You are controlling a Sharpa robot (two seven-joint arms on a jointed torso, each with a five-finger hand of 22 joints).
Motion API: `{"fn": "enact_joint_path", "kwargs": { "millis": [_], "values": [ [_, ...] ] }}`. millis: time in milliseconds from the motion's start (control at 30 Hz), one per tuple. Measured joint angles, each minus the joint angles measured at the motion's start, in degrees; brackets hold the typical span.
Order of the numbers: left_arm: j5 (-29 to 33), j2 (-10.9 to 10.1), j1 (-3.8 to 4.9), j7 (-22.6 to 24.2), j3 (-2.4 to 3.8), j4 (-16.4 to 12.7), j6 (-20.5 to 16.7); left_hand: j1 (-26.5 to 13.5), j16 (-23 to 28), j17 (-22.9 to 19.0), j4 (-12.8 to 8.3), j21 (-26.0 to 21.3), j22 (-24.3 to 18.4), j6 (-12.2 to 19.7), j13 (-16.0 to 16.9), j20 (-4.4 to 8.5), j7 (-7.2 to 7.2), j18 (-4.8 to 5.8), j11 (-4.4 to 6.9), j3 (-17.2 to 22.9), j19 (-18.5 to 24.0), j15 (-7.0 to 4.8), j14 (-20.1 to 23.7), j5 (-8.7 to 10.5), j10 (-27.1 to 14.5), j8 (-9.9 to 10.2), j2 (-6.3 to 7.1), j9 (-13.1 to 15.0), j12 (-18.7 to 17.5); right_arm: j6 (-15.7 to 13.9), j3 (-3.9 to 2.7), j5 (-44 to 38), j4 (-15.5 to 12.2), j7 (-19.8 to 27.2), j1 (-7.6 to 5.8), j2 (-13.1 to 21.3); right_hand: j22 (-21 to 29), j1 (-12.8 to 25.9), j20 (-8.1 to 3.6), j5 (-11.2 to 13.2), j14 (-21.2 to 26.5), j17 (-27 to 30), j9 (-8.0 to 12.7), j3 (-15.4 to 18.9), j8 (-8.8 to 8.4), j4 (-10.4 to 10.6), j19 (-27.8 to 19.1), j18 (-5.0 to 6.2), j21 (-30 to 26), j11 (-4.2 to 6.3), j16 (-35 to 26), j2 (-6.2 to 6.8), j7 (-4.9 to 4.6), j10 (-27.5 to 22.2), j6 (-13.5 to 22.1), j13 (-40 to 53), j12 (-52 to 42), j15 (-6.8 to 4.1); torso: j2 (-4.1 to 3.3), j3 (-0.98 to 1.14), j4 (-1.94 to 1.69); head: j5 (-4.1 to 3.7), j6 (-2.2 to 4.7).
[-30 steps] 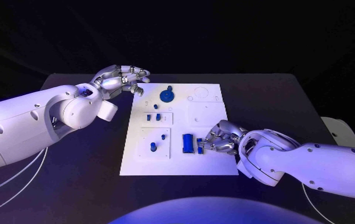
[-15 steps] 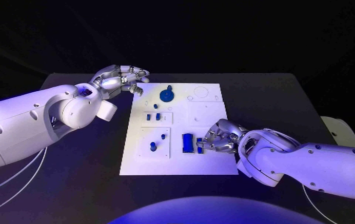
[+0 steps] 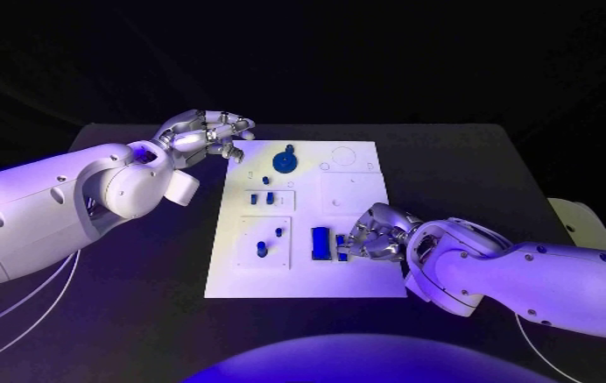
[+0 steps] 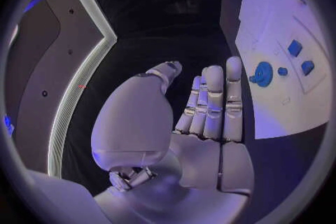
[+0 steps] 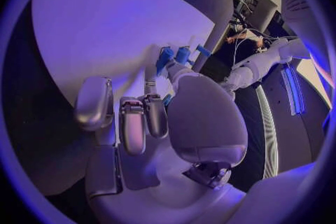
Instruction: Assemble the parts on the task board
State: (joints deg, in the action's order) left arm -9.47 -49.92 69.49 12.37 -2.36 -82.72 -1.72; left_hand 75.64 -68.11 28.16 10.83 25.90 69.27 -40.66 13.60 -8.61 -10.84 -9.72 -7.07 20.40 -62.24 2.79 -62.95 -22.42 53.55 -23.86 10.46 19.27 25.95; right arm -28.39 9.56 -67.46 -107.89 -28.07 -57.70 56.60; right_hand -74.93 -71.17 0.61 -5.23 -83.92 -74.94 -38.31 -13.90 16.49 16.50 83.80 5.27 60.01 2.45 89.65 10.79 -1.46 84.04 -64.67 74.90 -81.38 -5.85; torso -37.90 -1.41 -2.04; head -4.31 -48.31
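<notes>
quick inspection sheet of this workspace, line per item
surface: black table, bare around the board
job's things: white task board lies flat mid-table; blue gear at its far end, small blue parts mid-board, blue block near the right hand
clutter: nothing seen
hands: left hand held off the board's far left corner, fingers straight, holding nothing; right hand on the board by a small blue piece, grip unclear
cables: thin white cables under the left arm
surroundings: dark background

right robot hand crowds blue parts.
</notes>
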Motion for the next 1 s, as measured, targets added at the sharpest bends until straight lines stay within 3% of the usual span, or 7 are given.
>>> {"fn": "enact_joint_path", "kwargs": {
  "millis": [100,367,433,733,867,1000],
  "values": [
    [-0.01,0.0,0.0,-0.03,0.0,0.0,0.02,0.0,0.0,-0.01,0.0,0.0,0.0,0.0,0.0,0.0,0.0,0.0,0.0,0.0,0.0,0.0,0.0,0.0,0.0,0.0,0.0,0.0,0.1,0.34,-0.06,-0.3,0.23,-0.07,-0.04,-0.09,0.0,-1.09,0.0,1.23,0.0,0.0,0.03,0.0,0.0,0.0,0.0,0.0,0.0,0.0,0.0,-0.16,0.11,0.0,-0.11,0.0,0.0,0.0,0.0,0.01,0.0,0.03,-0.02],
    [-0.02,-0.02,0.0,-0.11,0.0,0.01,0.05,0.0,0.0,-0.05,0.0,0.0,0.0,0.0,0.0,0.0,0.0,0.0,0.0,0.0,0.0,0.0,0.0,0.0,0.0,0.0,0.0,0.0,0.23,0.56,-0.09,-0.92,0.51,-0.09,-0.08,-0.34,0.01,-1.22,0.0,1.27,0.0,0.0,0.03,0.19,0.0,0.19,0.0,0.0,0.0,0.0,0.0,-0.27,-0.1,0.0,-0.32,0.0,0.0,0.0,0.0,0.02,-0.01,0.0,-0.03],
    [-0.02,-0.03,0.0,-0.12,0.0,0.01,0.05,0.0,0.0,-0.05,0.0,0.0,0.0,0.0,0.0,0.0,0.0,0.0,0.0,0.0,0.0,0.0,0.0,0.0,0.0,0.0,0.0,0.0,0.23,0.57,-0.08,-0.99,0.55,-0.08,-0.07,-0.38,0.01,-0.54,0.0,1.27,0.0,0.01,0.03,0.66,0.0,0.35,0.0,0.0,0.0,0.0,0.0,-0.81,0.07,0.0,-0.49,0.0,0.0,0.0,0.0,0.02,-0.01,-0.02,-0.07],
    [-0.04,-0.12,0.0,-0.17,0.0,0.09,0.08,0.0,0.0,-0.05,0.0,0.0,0.0,0.0,0.0,0.0,0.0,0.0,0.0,0.0,0.0,0.0,0.0,0.0,0.0,0.0,0.0,-0.01,0.23,0.63,-0.02,-1.09,0.66,-0.04,-0.02,-0.35,0.01,2.0,0.0,1.26,0.0,0.01,0.02,2.87,0.0,0.36,0.0,0.0,0.0,0.0,0.0,-0.74,-0.13,0.0,-0.69,0.0,-0.23,0.0,0.0,0.02,0.01,-0.01,-0.12],
    [-0.05,-0.13,0.0,-0.19,0.0,0.17,0.09,0.0,0.0,-0.05,0.0,0.0,0.01,0.0,0.0,0.0,0.0,0.0,0.0,0.0,0.0,0.0,0.0,0.0,0.0,0.0,0.0,-0.05,0.23,0.54,0.0,-1.28,0.13,0.12,-0.01,-0.14,0.02,3.0,0.0,-0.64,0.0,0.02,0.02,5.24,0.0,0.34,0.0,0.0,0.0,0.0,0.0,-0.99,0.04,0.0,-0.87,0.0,-0.23,0.0,0.0,0.03,0.03,0.02,-0.12],
    [-0.07,-0.13,0.0,-0.21,0.0,0.35,0.11,0.0,0.0,-0.05,0.0,0.0,0.01,0.0,0.0,0.0,0.0,0.0,0.0,0.0,0.0,0.0,0.0,0.0,0.0,0.0,0.0,-0.05,0.23,0.34,0.0,-2.07,-0.81,0.43,0.0,0.23,0.02,3.0,0.0,-0.88,0.0,0.02,0.02,5.43,0.0,0.26,0.0,0.0,0.0,0.0,0.0,-0.99,0.04,0.0,-0.87,0.0,-0.23,0.0,0.01,0.05,0.04,0.02,-0.05]
  ]
}}
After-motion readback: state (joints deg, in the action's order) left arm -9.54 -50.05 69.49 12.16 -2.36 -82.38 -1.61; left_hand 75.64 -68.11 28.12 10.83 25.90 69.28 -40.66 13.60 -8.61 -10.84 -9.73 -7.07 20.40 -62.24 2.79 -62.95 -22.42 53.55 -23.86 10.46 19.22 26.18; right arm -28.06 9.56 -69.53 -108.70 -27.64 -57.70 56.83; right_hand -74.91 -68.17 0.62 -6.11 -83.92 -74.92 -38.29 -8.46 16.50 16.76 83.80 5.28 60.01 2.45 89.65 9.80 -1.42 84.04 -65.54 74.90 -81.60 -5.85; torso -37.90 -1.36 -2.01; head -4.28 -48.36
